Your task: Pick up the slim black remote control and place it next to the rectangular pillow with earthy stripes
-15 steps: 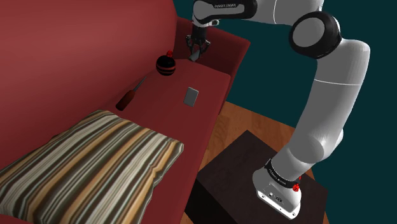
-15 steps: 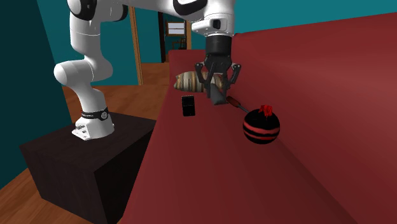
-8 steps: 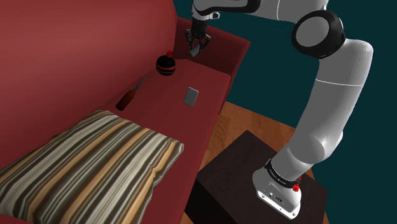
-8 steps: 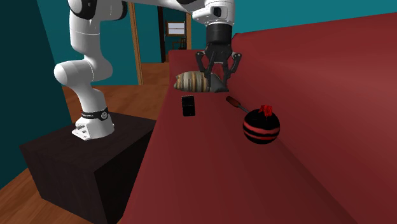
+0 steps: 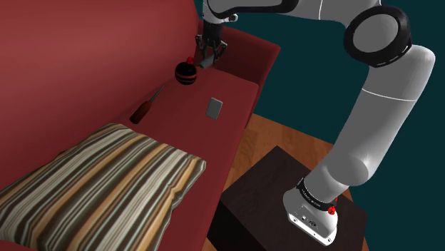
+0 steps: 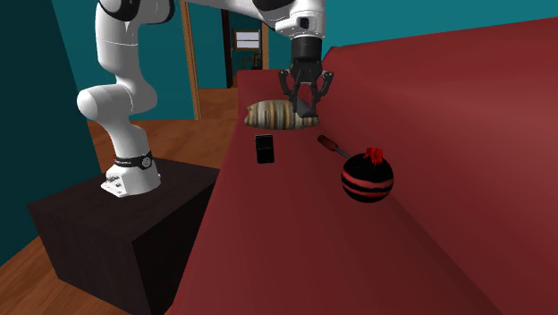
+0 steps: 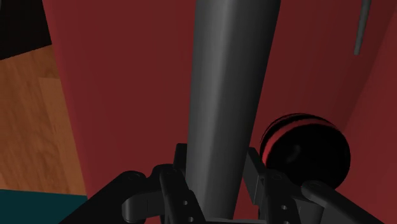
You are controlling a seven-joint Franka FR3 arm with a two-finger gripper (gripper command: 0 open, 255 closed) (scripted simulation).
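Observation:
My gripper (image 5: 209,55) (image 6: 305,100) (image 7: 216,184) hangs above the red sofa seat, shut on a slim dark grey remote (image 7: 229,95) whose long body runs out from between the fingers. A short end of the remote (image 6: 308,114) shows below the fingers in the second exterior view. The striped pillow (image 5: 100,185) (image 6: 273,114), banded in brown, cream and tan, lies on the seat well away toward the shoulder view's lower left. A black ball with red stripes (image 5: 186,73) (image 6: 367,176) (image 7: 305,149) rests just below and beside the gripper.
A red-handled tool (image 5: 142,110) (image 6: 333,146) lies by the sofa's backrest. A small flat dark rectangle (image 5: 214,107) (image 6: 264,148) lies near the seat's front edge. The sofa armrest (image 5: 249,53) rises behind the gripper. The dark stand (image 5: 271,192) sits on the wooden floor.
The gripper has risen with the remote and moved toward the shoulder view's left. Nothing on the seat has moved.

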